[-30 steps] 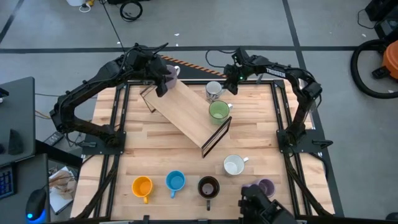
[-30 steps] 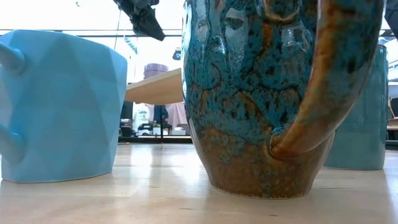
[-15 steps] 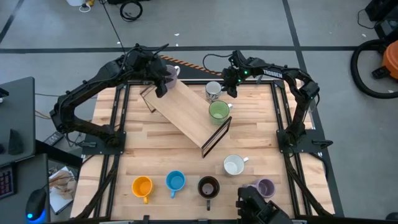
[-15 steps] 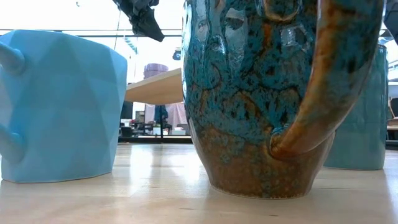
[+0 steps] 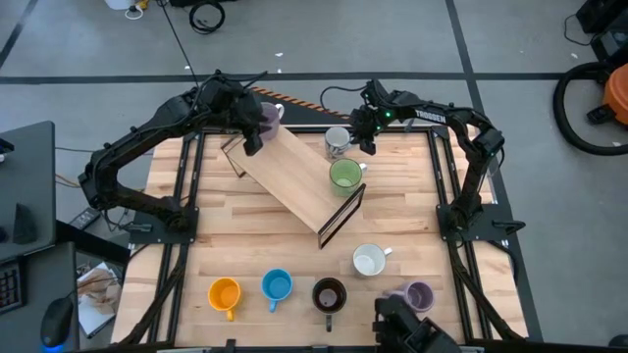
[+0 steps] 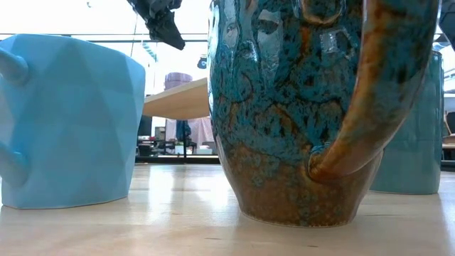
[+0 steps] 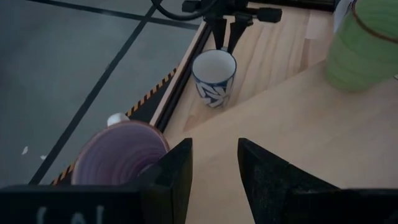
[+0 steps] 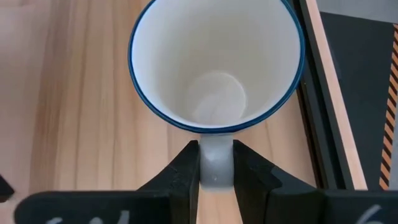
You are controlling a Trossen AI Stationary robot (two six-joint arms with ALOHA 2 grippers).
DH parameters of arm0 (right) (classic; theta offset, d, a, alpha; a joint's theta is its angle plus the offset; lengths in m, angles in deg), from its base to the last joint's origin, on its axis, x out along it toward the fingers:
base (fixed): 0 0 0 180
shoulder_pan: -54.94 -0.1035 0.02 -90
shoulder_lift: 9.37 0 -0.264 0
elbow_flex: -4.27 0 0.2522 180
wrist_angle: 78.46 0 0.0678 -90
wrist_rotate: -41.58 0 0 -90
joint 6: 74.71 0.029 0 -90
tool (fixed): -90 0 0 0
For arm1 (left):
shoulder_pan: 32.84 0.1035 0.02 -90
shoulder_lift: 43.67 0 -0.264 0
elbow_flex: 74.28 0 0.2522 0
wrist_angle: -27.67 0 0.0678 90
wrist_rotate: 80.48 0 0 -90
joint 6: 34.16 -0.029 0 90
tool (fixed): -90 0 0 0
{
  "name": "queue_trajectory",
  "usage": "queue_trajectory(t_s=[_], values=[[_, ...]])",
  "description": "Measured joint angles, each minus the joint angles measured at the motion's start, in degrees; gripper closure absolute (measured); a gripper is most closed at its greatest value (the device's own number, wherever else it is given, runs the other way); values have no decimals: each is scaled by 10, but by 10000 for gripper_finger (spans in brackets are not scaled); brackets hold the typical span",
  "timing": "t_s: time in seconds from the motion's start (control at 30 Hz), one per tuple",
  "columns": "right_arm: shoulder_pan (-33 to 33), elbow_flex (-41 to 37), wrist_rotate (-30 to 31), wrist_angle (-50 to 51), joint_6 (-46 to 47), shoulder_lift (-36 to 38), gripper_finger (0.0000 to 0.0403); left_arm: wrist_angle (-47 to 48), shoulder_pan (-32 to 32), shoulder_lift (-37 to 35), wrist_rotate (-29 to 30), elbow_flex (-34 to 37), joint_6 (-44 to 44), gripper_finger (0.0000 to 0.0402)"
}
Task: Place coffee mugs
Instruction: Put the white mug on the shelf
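Mugs nr front edge: orange (image 5: 225, 293), lt blue (image 5: 277, 286), brown (image 5: 329, 294). Far side: R gripper (image 8: 216, 163) fingers clamped on patterned mug (image 8: 216, 65) handle, mug on table. L gripper (image 7: 214, 163) fingers apart, empty, beside lavender mug (image 7: 119, 153).

Through the left wrist camera I see the left gripper (image 7: 213, 163) with its two dark fingers (image 7: 177, 168) parted, a strip of bare light wood showing in the gap. The fingers sit over a light wooden board (image 7: 311, 143). Just beside one finger stands a lavender mug (image 7: 118, 160), its rim toward me. Farther off, a white mug with a blue leaf pattern (image 7: 213, 78) stands upright on the wooden table (image 7: 273, 50). The right gripper (image 7: 225, 34) is clamped on that mug's handle. A green mug (image 7: 364, 46) rests on the board. Grey floor (image 7: 68, 74) lies beyond the table edge.
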Motion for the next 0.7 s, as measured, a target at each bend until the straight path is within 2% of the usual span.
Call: queue_trajectory(t_s=[0.23, 0.43, 0.7], values=[[-17, 0, 13, 3, 15, 4, 320, 4, 0, 0, 0, 0, 0, 267], [-31, 0, 56, 6, 14, 27, 320, 8, 0, 0, 0, 0, -25, 267], [-31, -1, 57, 5, 17, 65, 321, 7, 0, 0, 0, 0, -30, 267]])
